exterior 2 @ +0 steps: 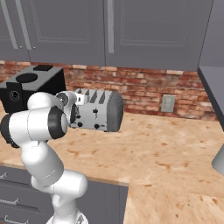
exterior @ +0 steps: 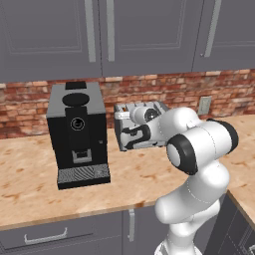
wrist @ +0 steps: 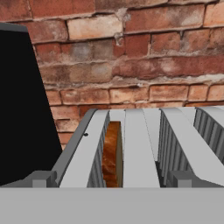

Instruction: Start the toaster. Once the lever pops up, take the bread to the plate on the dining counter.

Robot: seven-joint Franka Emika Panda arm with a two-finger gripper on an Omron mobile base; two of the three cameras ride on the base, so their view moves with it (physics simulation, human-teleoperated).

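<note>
The open gripper hung at the front face of the toaster, its slots running straight ahead, bread seated in the left one.

Toaster: front and right half hidden behind the arm in the left base view; its left end covered by the arm in the right base view; cut off at the right and bottom edges in the hand view.
Bread: sunk in a slot, only a narrow edge visible.
Coffee machine: lower part hidden by the arm, cut at the left edge.
</note>
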